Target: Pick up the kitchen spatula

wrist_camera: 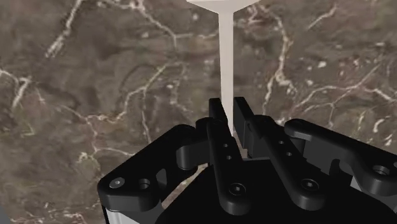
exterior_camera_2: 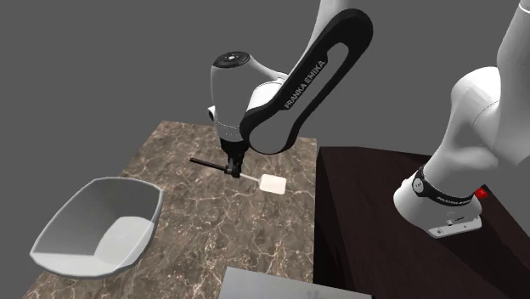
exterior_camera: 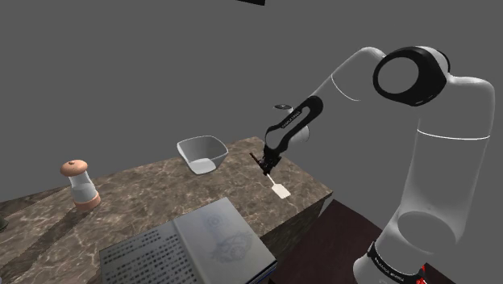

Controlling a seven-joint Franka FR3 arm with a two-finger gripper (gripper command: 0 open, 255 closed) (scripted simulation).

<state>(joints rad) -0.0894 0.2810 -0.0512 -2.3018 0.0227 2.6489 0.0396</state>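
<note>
Fingers (wrist_camera: 217, 114) are clamped on the thin pale stem of the spatula (wrist_camera: 225, 51), between its dark handle and white blade. In the shoulder view the gripper (exterior_camera: 266, 164) sits right of centre, with the blade slanting toward the lower right, close to the right-hand edge of the counter (exterior_camera: 153, 190). The bowl (exterior_camera: 201, 153) stands apart at centre. Whether the blade is clear of the counter I cannot tell. Risk lies in the narrow hold: with handle and blade sticking out on opposite sides, the spatula could swivel between the pads during a lift, slip free and drop over the edge.
</note>
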